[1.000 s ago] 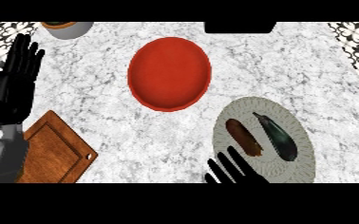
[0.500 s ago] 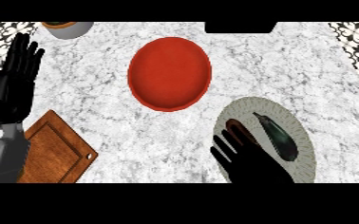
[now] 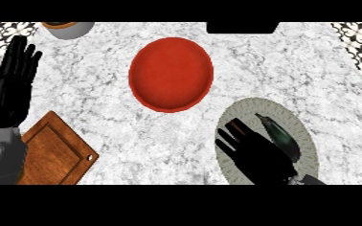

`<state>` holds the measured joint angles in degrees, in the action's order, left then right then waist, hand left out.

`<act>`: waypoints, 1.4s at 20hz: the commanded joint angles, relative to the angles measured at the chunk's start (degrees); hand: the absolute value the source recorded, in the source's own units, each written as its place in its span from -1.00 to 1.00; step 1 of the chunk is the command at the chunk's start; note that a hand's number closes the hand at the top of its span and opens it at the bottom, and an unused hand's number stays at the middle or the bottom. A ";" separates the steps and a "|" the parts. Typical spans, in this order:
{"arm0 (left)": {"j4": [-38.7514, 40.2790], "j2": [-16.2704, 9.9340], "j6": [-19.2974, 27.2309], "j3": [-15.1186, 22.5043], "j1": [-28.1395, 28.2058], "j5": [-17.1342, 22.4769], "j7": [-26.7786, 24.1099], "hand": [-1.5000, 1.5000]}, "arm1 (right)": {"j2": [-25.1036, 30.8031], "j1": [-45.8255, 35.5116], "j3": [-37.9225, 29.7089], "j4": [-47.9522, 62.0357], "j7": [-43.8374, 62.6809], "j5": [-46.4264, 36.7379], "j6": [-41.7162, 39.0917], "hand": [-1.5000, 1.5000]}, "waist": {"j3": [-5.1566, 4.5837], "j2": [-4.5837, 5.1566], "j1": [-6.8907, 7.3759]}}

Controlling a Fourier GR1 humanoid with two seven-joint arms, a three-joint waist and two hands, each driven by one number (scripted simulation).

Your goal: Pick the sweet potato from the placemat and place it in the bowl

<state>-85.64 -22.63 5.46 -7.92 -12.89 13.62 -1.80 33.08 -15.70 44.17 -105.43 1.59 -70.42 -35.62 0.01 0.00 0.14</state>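
The red bowl sits in the middle of the marble counter. Lower right lies a grey-green oval placemat. My right hand is spread over the placemat's left half, fingers straight and open. It covers the brown sweet potato, of which only a sliver shows between the fingers. A dark green vegetable lies just right of the hand on the same mat. My left hand rests open at the left edge, fingers up.
A wooden cutting board lies at the lower left beside my left forearm. A grey pot stands at the top left. A black object sits at the counter's far edge.
My right hand has moved up from the lower edge onto the placemat and now hides most of the sweet potato. The left hand has stayed still.
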 commanded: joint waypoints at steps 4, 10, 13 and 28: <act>3.37 0.79 -2.45 -2.01 -0.83 -0.87 -2.01 0.00 | -4.92 0.09 0.37 5.59 -4.11 -5.74 1.25 -1.00 | -0.02 0.04 -0.04; 2.71 3.08 -2.23 -1.08 -0.37 -2.30 -1.86 0.00 | -5.70 3.33 -0.49 12.60 -5.32 -10.90 8.80 -1.00 | 0.00 0.04 -0.06; 0.68 1.69 -2.36 -2.60 -2.74 -1.61 1.66 0.00 | -7.28 -1.18 -3.63 17.62 -10.02 -11.09 8.77 -1.00 | 0.01 0.04 0.15; -1.50 2.91 -3.69 -4.26 -0.70 -3.43 2.16 0.00 | -10.74 -1.00 -11.47 30.49 -13.76 -18.63 15.90 -1.00 | 0.00 0.03 0.14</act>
<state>-85.83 -19.58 2.01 -11.67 -13.97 10.34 -0.56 22.23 -14.82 35.16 -81.82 -9.12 -87.88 -23.75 -0.01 -0.06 0.17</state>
